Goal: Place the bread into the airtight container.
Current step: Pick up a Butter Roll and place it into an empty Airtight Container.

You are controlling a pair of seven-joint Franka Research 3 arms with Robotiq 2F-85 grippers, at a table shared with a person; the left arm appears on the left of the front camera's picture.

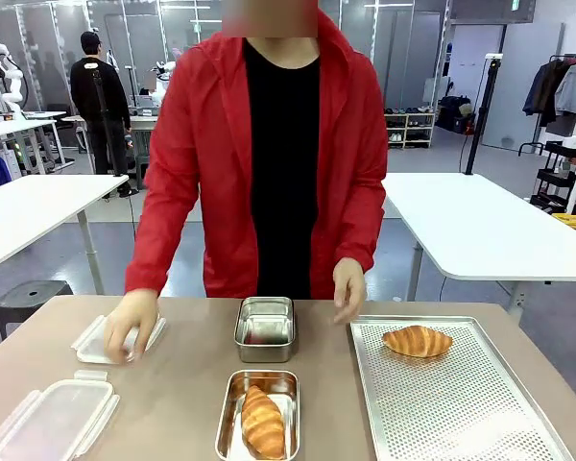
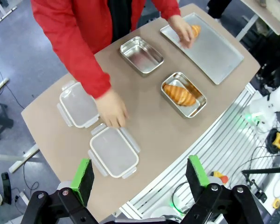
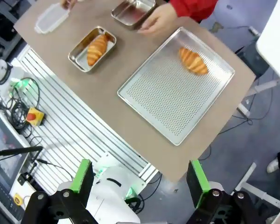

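Observation:
One bread, a croissant, lies at the far end of a perforated metal tray. A second croissant rests inside the near steel airtight container. Behind it stands an empty steel container. High above the table, my left gripper hangs open with nothing in it. My right gripper is also open and empty, above the table's edge.
Two clear clip lids lie at the table's left. A person in a red jacket has one hand beside the farther lid and the other hand by the tray's far left corner.

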